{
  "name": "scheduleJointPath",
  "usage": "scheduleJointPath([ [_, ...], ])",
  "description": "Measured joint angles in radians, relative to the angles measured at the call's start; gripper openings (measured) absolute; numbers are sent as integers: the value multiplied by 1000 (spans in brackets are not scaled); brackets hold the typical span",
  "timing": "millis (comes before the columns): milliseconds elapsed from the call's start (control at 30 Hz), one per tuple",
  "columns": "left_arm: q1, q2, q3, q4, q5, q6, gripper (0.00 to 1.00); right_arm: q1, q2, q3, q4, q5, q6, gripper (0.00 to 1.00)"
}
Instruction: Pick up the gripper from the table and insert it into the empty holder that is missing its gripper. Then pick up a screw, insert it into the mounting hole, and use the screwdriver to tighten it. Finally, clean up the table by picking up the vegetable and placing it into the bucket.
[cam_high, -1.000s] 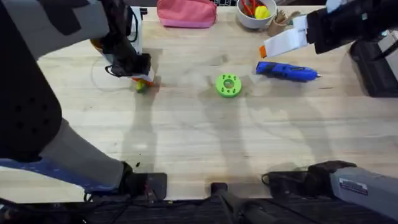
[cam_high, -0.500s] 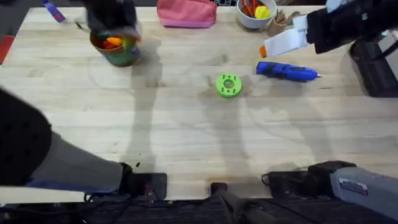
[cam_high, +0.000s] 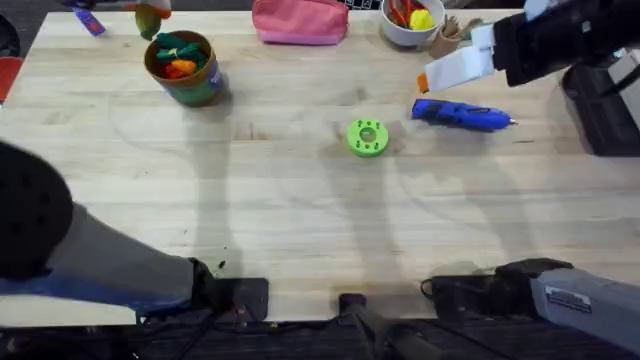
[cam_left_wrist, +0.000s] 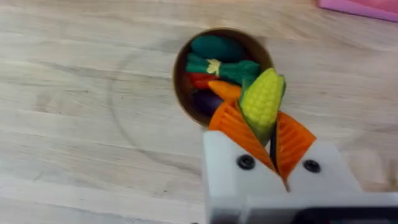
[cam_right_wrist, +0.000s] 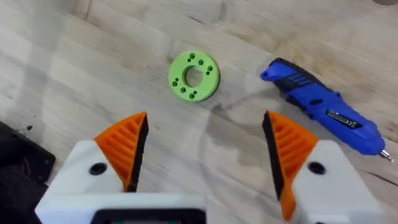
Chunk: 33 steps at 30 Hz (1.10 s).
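My left gripper (cam_left_wrist: 261, 121) is shut on the vegetable (cam_left_wrist: 262, 101), a small yellow and green corn toy, held in the air. Below it stands the olive bucket (cam_left_wrist: 181, 81), with plush toys inside. In the overhead view the bucket (cam_high: 186, 70) sits at the far left of the table (cam_high: 300, 230), and the left gripper (cam_high: 150, 13) hangs just beyond it. My right gripper (cam_right_wrist: 202, 149) is open above the table; overhead it sits (cam_high: 450, 70) at the far right. The blue screwdriver (cam_high: 462, 115) (cam_right_wrist: 323, 106) lies under it. The loose orange gripper, holder and screw are out of view.
A green round disc (cam_high: 367, 137) (cam_right_wrist: 194, 76) lies mid-table, left of the screwdriver. A pink pouch (cam_high: 300, 20) and a white bowl (cam_high: 410, 20) of toys sit along the far edge. A black box (cam_high: 605, 110) stands at the right edge.
My left gripper rose from the table right of the bucket with the vegetable and swung toward the far left, past the bucket. The right arm stayed still.
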<state>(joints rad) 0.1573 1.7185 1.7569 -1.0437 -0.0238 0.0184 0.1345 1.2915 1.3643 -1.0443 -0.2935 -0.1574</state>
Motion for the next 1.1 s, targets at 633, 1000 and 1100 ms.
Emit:
scheduleJointPath([
  [633, 53, 159, -3, 59, -3, 11, 397, 0, 0, 0, 0, 0, 0, 993],
  [1000, 53, 159, -3, 43, -3, 7, 985, 0, 0, 0, 0, 0, 0, 994],
  [1100, 53, 158, -3, 28, -3, 2, 985, 0, 0, 0, 0, 0, 0, 994],
])
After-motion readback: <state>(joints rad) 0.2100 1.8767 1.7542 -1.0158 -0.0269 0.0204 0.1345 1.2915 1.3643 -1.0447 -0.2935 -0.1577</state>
